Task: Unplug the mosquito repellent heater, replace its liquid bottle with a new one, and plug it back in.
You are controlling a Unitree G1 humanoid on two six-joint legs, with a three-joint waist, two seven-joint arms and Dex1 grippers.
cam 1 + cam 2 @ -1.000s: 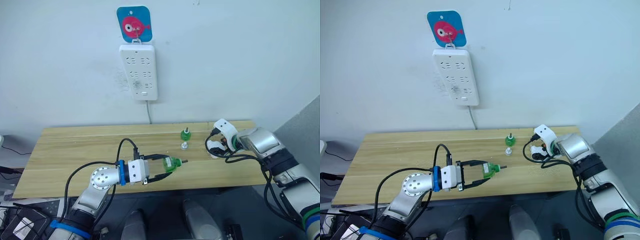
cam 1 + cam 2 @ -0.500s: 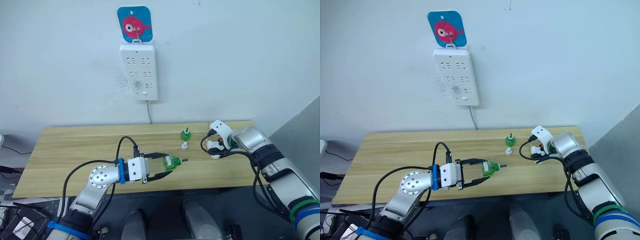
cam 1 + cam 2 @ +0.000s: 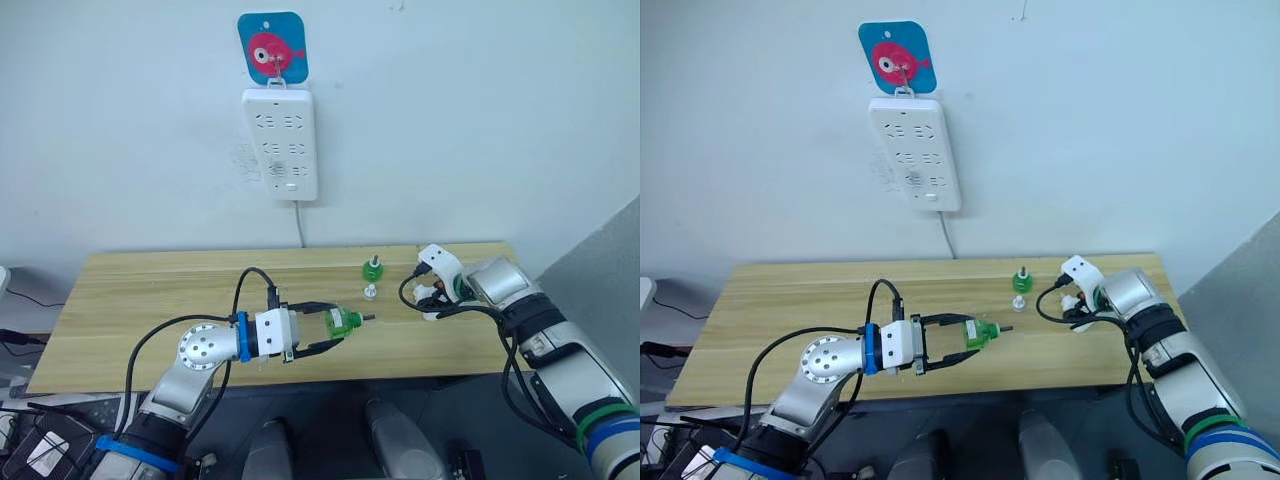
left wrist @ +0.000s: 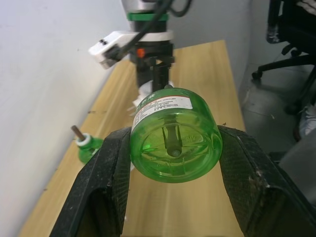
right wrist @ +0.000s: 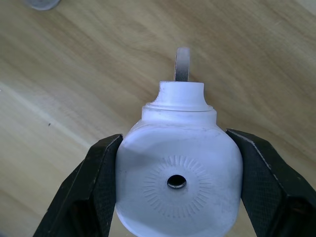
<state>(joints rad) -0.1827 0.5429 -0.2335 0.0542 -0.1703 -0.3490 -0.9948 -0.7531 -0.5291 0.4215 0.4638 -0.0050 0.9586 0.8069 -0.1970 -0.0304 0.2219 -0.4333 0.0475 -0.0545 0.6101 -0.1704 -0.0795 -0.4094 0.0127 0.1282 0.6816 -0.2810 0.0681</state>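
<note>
1. Mosquito repellent heater point(image 5: 178, 185): white, rounded, off the wall power strip point(image 3: 282, 144). Clamped between the black fingers point(image 5: 86, 190) of the right gripper point(image 3: 432, 296), low over the right end of the wooden table point(image 3: 150, 300). Vent hole faces the wrist camera; a prong shows beyond the neck.
2. Green liquid bottle point(image 4: 173, 140): gripped across its body by the left gripper point(image 3: 335, 331), near the table's front edge. Long axis lies level, wick pointing right, toward the heater.
3. Second green bottle point(image 3: 371, 268): upright on the table, between the two grippers, toward the wall.
4. Small white cap point(image 3: 369, 292): just in front of item 3.
5. Judgement: fitting turns on lining up the wick with the heater's socket; both arms must close the gap between them.
</note>
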